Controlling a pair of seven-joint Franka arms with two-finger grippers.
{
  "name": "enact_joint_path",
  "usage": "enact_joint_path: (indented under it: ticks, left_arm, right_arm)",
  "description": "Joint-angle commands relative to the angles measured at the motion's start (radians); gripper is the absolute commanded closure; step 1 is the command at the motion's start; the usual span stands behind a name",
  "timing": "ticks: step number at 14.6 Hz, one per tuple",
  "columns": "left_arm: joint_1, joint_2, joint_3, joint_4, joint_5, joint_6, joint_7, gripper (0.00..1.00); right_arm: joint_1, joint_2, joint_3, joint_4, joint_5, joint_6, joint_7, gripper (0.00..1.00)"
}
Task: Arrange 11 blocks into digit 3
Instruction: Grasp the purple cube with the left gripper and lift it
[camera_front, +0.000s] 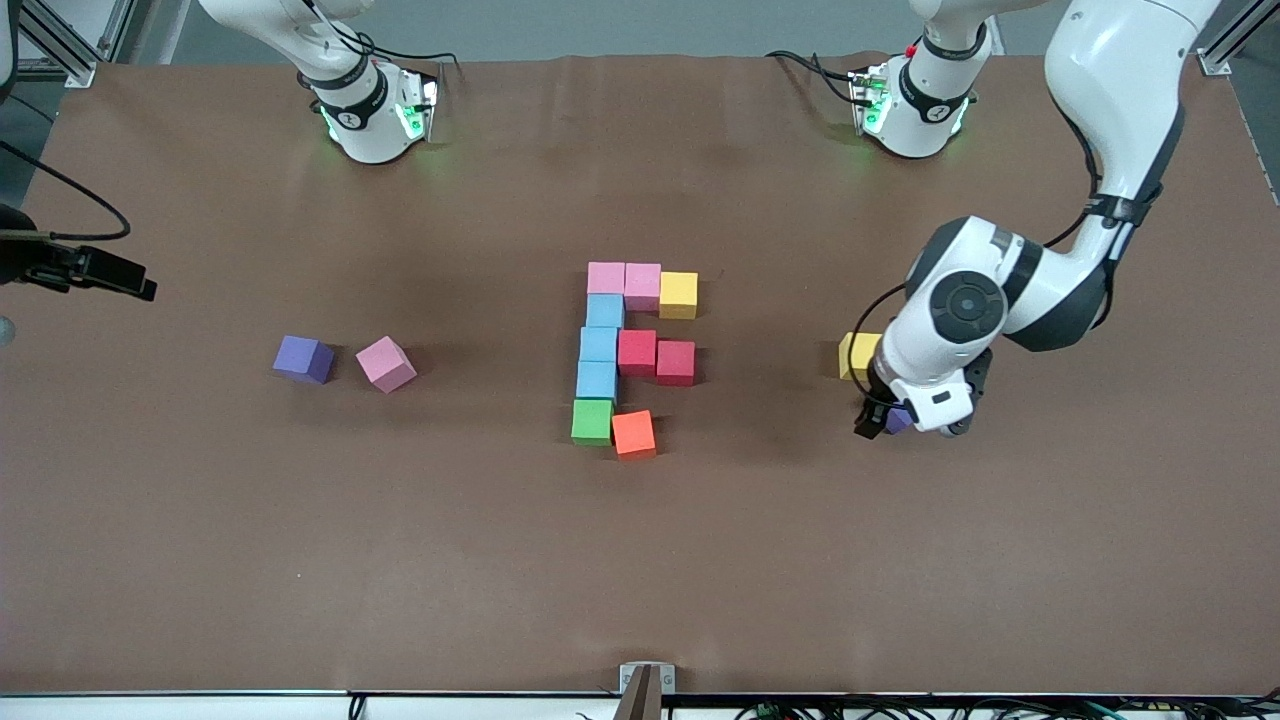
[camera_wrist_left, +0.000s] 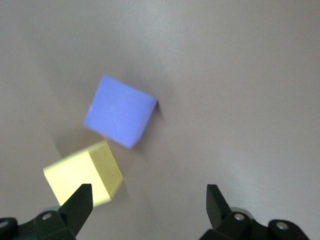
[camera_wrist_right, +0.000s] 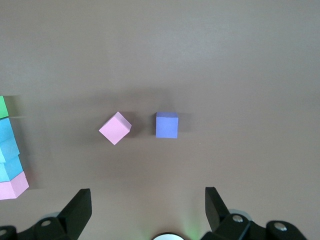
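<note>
Left claw (camera_front: 893, 420) spread wide, empty, poised over purple cube (camera_wrist_left: 120, 111) beside unfinished digit (camera_front: 633, 352) for pickup; right claw (camera_wrist_right: 147, 212) open, empty, waiting.

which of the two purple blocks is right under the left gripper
The purple block beside the loose yellow block, under the open left gripper. The other purple block sits by a loose pink block.

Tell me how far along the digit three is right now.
Ten cubes form most of the digit 3: top and middle bars and the blue column are complete, while the bottom bar has only green and orange. The left gripper, open, is over a purple block beside a yellow one, gripping nothing. The right gripper is open over loose pink and purple blocks. One cube remains.
</note>
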Motion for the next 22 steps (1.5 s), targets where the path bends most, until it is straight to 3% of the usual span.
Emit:
enact_joint_path:
  ticks: [1, 4, 7, 22]
  left_arm:
    - [0.070, -0.085, -0.015, -0.137, -0.010, 0.106, 0.184, 0.00]
    - [0.116, -0.092, -0.015, -0.184, -0.010, 0.136, 0.306, 0.00]
    - [0.125, -0.069, -0.012, -0.201, 0.035, 0.165, 0.309, 0.00]
    - [0.161, 0.091, -0.009, -0.157, 0.192, 0.255, 0.308, 0.00]
  right_arm:
    - [-0.016, -0.100, 0.023, -0.112, -0.034, 0.032, 0.013, 0.00]
    - [-0.016, -0.118, 0.023, -0.129, -0.042, 0.033, 0.014, 0.00]
    - [-0.014, -0.131, 0.023, -0.130, -0.042, 0.030, 0.013, 0.00]
    - [-0.010, -0.181, 0.020, -0.107, -0.060, -0.068, 0.011, 0.00]
